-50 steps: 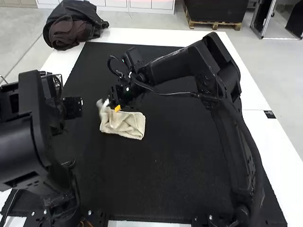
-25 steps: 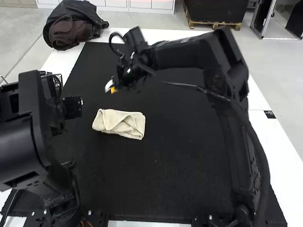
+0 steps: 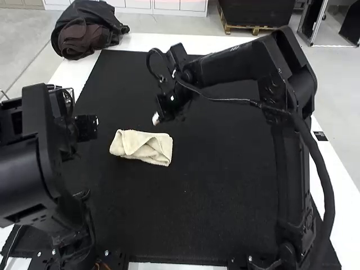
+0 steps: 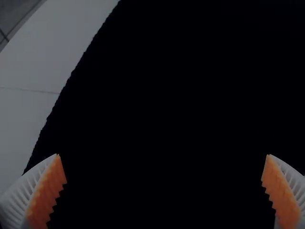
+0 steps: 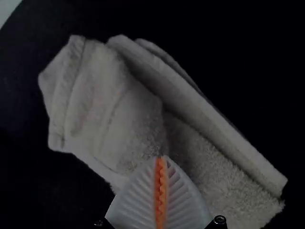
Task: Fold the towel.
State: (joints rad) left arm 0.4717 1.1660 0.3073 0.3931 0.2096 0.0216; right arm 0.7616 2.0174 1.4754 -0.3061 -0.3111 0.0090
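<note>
Towel (image 3: pixel 142 147) on mat (image 3: pixel 219 208), folded to a rough packet, flap rumpled; my right gripper (image 5: pixel 161 157) pinched together near it, left gripper (image 4: pixel 162 155) spread wide; should handle light, floppy, not slippery; I'd take all layers at a short end.

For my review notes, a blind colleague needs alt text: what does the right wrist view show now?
A light towel lies loosely folded on a black mat, its layers uneven and rumpled. In front of it, the right gripper is shut, its orange pads meeting with nothing between them.
</note>
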